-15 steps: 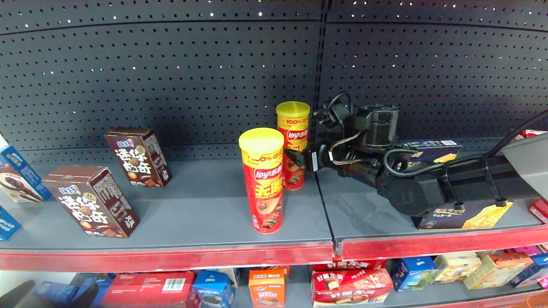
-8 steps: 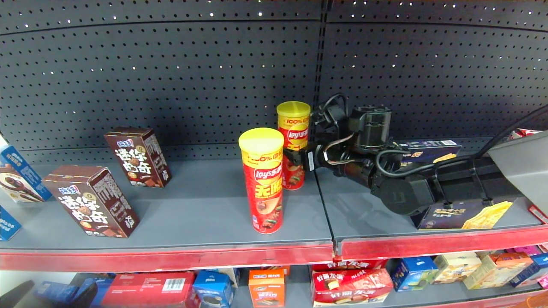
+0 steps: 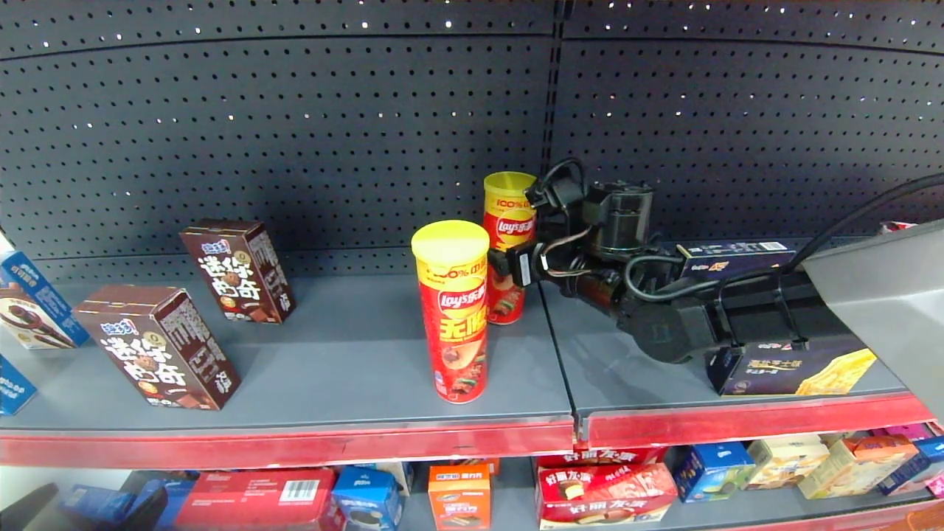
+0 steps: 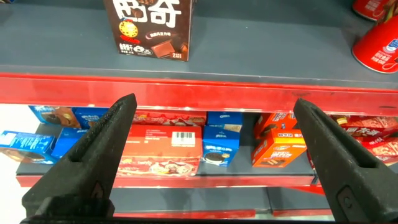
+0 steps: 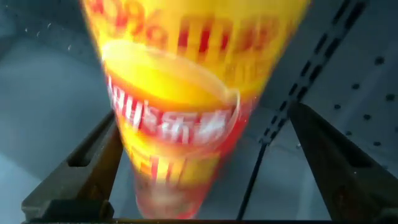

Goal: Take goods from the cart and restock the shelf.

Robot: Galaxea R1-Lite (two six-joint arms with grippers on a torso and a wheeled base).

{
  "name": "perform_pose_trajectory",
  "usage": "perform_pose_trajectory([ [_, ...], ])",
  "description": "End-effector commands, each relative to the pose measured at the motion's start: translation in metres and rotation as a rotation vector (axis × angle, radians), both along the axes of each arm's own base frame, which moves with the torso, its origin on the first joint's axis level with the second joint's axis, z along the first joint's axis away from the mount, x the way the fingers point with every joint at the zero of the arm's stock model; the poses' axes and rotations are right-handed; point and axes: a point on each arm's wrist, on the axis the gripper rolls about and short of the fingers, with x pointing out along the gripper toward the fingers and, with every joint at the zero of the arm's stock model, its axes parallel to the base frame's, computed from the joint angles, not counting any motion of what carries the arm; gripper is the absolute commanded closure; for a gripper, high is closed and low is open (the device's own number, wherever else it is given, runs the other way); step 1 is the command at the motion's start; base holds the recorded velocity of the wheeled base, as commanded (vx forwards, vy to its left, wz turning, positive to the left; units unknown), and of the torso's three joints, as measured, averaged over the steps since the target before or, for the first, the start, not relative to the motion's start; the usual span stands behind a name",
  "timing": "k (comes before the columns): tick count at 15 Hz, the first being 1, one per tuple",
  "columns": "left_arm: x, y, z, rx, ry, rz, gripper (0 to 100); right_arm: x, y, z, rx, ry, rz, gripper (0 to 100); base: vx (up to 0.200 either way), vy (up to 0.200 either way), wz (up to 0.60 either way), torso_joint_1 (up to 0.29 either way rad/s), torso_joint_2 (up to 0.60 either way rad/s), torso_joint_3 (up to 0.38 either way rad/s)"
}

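Observation:
Two red chip cans with yellow lids stand on the grey shelf [image 3: 332,354]. The front can [image 3: 451,310] is upright near the shelf's edge. Behind it, the rear can [image 3: 507,221] leans with its top tipped to the right. My right gripper [image 3: 506,269] reaches in from the right at the rear can's middle. In the right wrist view the can [image 5: 186,112] sits between the open fingers of the right gripper [image 5: 205,118], close to one finger [image 5: 102,155] and apart from the other. My left gripper [image 4: 214,102] hangs open and empty before the shelf's red front edge.
Two brown chocolate boxes [image 3: 158,346] [image 3: 237,269] stand on the shelf's left half, blue boxes [image 3: 33,302] farther left. Dark blue boxes [image 3: 793,365] lie under my right arm. The lower shelf [image 3: 457,498] holds several packed goods. A perforated back wall [image 3: 332,133] closes the rear.
My right arm has pushed leftward and deeper into the shelf. The rear can, upright before, now leans with its top to the right. The front can has not moved.

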Motion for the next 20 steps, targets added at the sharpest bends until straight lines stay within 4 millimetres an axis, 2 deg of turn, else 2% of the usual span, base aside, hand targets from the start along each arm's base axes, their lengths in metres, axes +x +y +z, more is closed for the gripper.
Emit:
perform_pose_trajectory([
  [1,0.000,0.000,0.000,0.000,0.000,0.000,0,0.005,0.009,-0.005,0.001,-0.002,0.004,0,0.000,0.000,0.00,0.000,0.00,0.000],
  [7,0.000,0.000,0.000,0.000,0.000,0.000,0,-0.008,0.019,-0.003,-0.001,0.000,0.005,0,0.000,0.000,0.00,0.000,0.00,0.000],
  [14,-0.001,0.001,-0.003,0.002,0.029,0.010,0,-0.056,-0.022,0.009,-0.051,0.044,-0.028,0,0.000,0.000,0.00,0.000,0.00,0.000],
  [20,0.000,0.001,-0.003,0.008,0.036,0.017,0,-0.072,-0.051,0.035,-0.025,0.004,-0.154,0,0.000,0.000,0.00,0.000,0.00,0.000],
])
